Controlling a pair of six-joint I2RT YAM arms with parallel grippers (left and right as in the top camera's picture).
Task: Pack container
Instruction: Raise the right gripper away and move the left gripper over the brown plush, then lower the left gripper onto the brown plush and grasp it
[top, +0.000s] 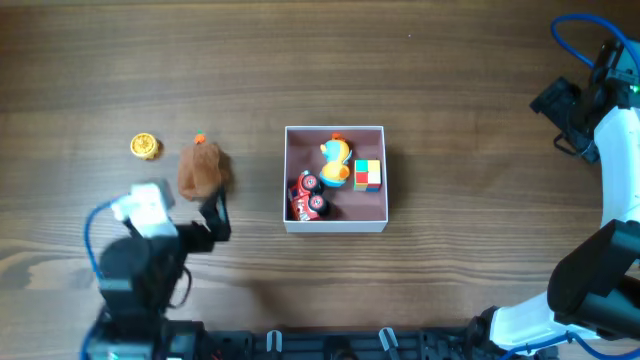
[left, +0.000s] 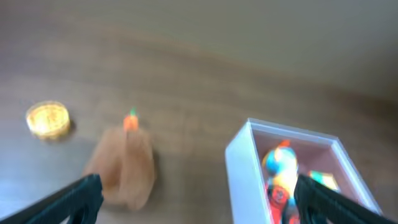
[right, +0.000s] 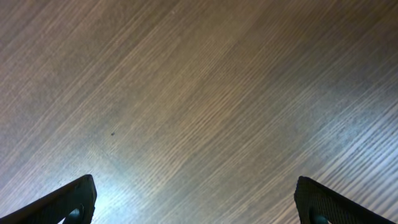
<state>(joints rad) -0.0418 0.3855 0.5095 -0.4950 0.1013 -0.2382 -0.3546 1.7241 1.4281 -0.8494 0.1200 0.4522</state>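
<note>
Three toys (top: 336, 160) lie in the square, white-walled, pink-floored container (top: 335, 228) at the centre of the table (top: 460, 70) — a brown plush toy (top: 203, 168) and a gold disc (top: 145, 147), perhaps a coin, wait outside — left gripper (left: 199, 186) and right gripper (right: 194, 190) both spread, empty.

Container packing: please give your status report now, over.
Left pincer open, beside brown plush toy. Right pincer open, far from it. Container holds duck, car, cube. Plush toy, gold disc outside.
</note>
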